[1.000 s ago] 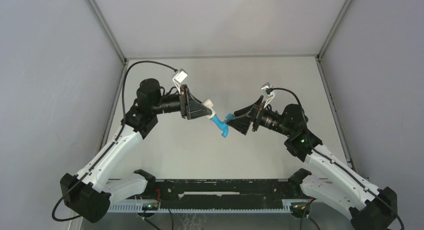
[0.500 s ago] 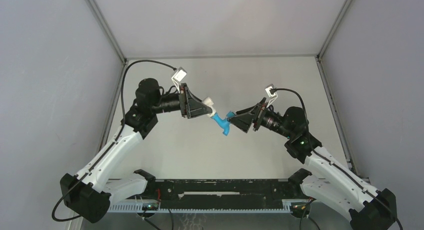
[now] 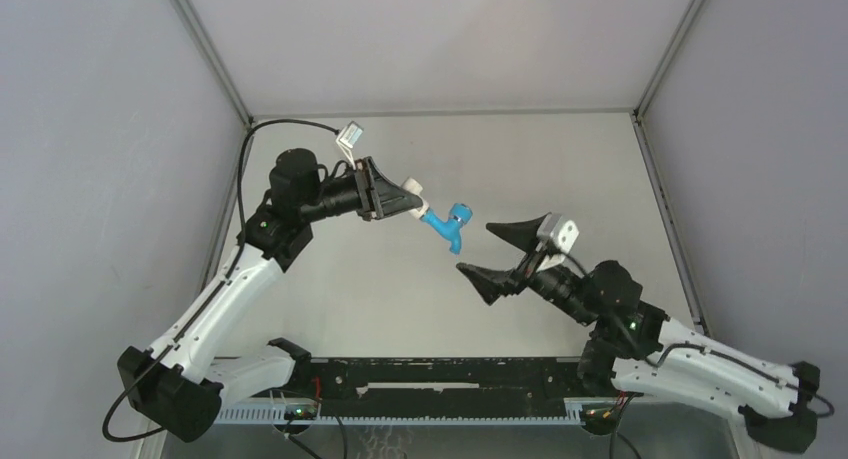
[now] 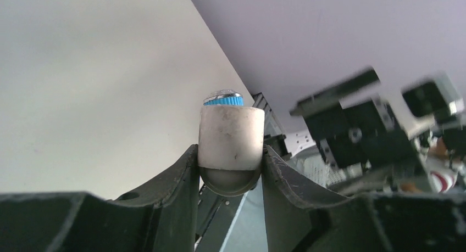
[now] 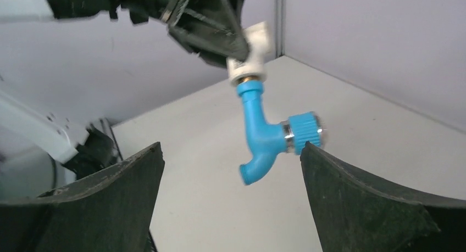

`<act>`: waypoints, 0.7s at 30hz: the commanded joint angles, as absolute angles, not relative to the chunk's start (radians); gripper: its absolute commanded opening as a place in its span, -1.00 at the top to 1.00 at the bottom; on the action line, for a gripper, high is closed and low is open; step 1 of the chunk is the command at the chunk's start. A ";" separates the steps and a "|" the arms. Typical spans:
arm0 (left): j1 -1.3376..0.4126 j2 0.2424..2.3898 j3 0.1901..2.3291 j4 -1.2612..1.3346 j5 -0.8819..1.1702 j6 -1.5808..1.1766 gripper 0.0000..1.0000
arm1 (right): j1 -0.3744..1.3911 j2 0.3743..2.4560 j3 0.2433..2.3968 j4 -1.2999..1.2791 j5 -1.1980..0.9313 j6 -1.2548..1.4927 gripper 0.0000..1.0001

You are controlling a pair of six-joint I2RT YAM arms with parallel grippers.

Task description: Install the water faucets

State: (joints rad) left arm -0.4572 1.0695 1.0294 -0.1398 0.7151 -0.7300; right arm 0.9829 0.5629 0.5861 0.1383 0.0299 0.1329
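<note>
The bright-blue water faucet (image 3: 447, 224) hangs in the air above the table, its stem joined to a short white fitting (image 3: 412, 201). My left gripper (image 3: 408, 203) is shut on that fitting, which sits squeezed between the fingers in the left wrist view (image 4: 231, 136); only the faucet's ribbed knob (image 4: 223, 100) peeks over it. From the right wrist I see the whole faucet (image 5: 261, 134) under the fitting (image 5: 251, 54), spout pointing down-left, knob to the right. My right gripper (image 3: 474, 247) stands wide open, apart from the faucet and nearer to me, holding nothing (image 5: 231, 147).
Grey enclosure walls close in the pale table (image 3: 380, 289) on the left, back and right. A black rail (image 3: 430, 379) with the arm bases runs along the near edge.
My right gripper has drawn back from the faucet toward the near right and turned, jaws still wide. The left arm has shifted slightly, tilting the fitting and faucet.
</note>
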 commanded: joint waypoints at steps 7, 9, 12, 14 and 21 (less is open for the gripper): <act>-0.446 1.103 1.159 -0.245 0.599 -0.863 1.00 | 1.438 0.829 0.542 0.502 0.704 -0.897 -0.99; -0.446 1.103 1.160 -0.246 0.597 -0.859 1.00 | 1.446 0.905 0.528 0.610 0.745 -0.992 -0.99; -0.446 1.102 1.158 -0.248 0.604 -0.859 1.00 | 1.450 1.033 0.508 0.813 0.781 -1.137 -0.99; -0.446 1.105 1.162 -0.254 0.608 -0.855 1.00 | 1.440 1.107 0.505 0.893 0.796 -1.217 -0.99; -0.446 1.108 1.165 -0.258 0.629 -0.848 1.00 | 1.366 1.278 0.511 1.072 0.814 -1.305 -0.72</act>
State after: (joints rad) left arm -0.4503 1.1149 1.0828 -0.3031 0.6048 -0.8387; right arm 1.4059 1.2289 0.4961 0.8635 0.7677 -1.1976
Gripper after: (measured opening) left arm 0.445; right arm 0.933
